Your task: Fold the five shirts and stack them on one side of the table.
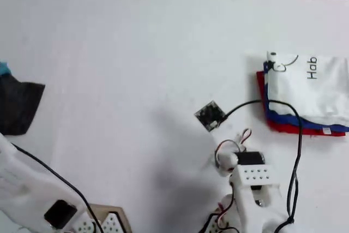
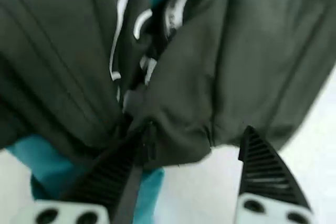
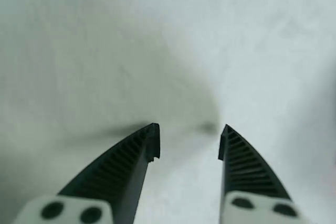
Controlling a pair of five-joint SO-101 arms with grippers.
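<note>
Between my left fingers (image 2: 262, 171) lies a bunched fold of the dark shirt (image 2: 236, 51). My left gripper (image 2: 197, 129) is spread wide. One fingertip presses against the fold, and the other hangs apart from it over bare table, just past the shirt's hem. Beyond both tips the dark cloth heaps up in creases marked with white lines, blocking the way ahead. Beside the touching finger a teal shirt (image 2: 37, 161) sticks out from under the dark one.

Ahead of my right gripper (image 3: 189, 129), its fingers also spread with nothing between them, is plain white table (image 3: 157, 35) carrying their shadow.

From above, my right arm (image 1: 248, 175) stands near the table's near edge. A black cable (image 1: 299, 145) loops beside it and crosses the near corner of the stack of folded shirts (image 1: 305, 91). That stack has white on top, blue beneath and red lowest, and it lies at the right side. Wide bare table separates it from the dark shirt at the left edge.
</note>
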